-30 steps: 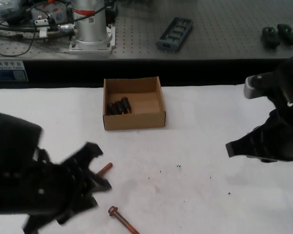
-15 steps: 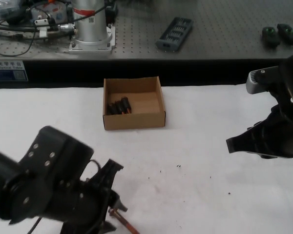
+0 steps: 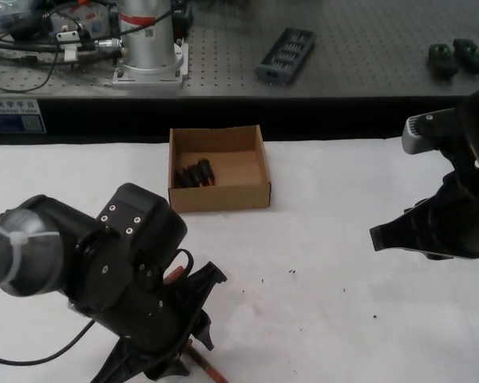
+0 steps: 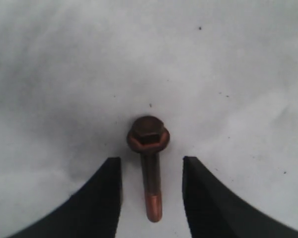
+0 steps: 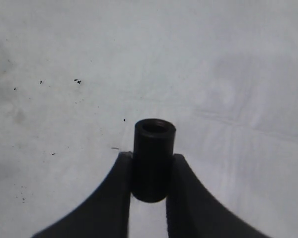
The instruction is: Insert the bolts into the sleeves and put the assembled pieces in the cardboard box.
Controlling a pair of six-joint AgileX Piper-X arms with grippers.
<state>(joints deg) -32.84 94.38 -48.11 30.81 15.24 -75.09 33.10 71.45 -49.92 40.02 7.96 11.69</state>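
I am watching the left wrist view, where the left gripper (image 4: 151, 163) is sitting with its fingers (image 4: 97, 203) spread apart, one on each side of a copper-coloured bolt (image 4: 149, 148). The bolt is lying flat on the white desk (image 4: 228, 74). Its hex head is pointing away from the wrist and its plain end is lying between the two fingers. There is a gap on both sides, so neither finger is touching it. I cannot tell whether the tips are resting on the surface.

In the high view, the left gripper (image 3: 195, 319) is low over the near left part of the desk (image 3: 319, 319), and the bolt (image 3: 206, 365) is poking out from under it. A second bolt (image 3: 174, 274) is showing just behind the arm, mostly hidden.

In the right wrist view, the right gripper (image 5: 151, 157) is clamping its fingers (image 5: 114, 198) on a black sleeve (image 5: 154, 144). The sleeve's open end is sticking out past the fingertips. In the high view, the right gripper (image 3: 387, 238) is out at the right side, well apart from the left arm.

The cardboard box (image 3: 219, 199) is standing open at the far middle of the white surface. A small cluster of dark assembled pieces (image 3: 194, 174) is lying inside, near its left wall.
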